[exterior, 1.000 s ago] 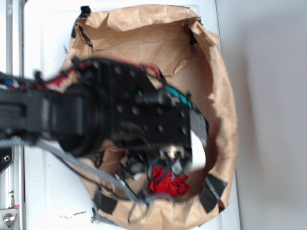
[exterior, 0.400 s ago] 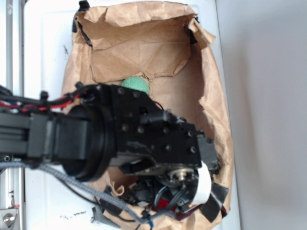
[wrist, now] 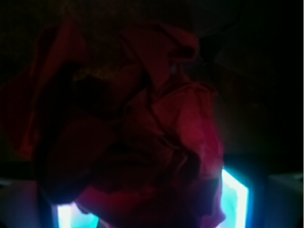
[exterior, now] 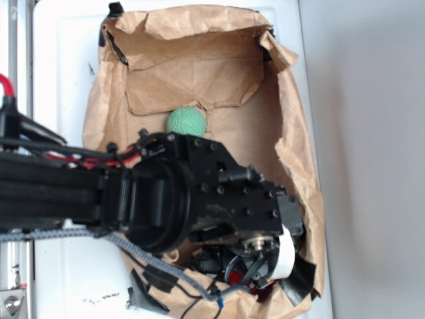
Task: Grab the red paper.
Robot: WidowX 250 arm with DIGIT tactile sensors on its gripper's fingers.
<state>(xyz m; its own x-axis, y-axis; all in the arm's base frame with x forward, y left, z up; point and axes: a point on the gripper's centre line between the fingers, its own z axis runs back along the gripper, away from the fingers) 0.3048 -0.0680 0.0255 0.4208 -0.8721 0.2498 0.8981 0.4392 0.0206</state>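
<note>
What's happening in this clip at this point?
A WidowX arm is reaching down into the near end of an opened brown paper bag after the red paper. The wrist view is filled with the crumpled red wad, very close to the camera, so the gripper is right on it. Whether the jaws have closed cannot be told. A green ball lies untouched farther back in the bag.

Crumpled thin matt red paper wad (wrist: 142, 137); creased brown paper bag (exterior: 199, 63); rough-textured green ball (exterior: 186, 122); matt black arm housing (exterior: 199, 199).
</note>
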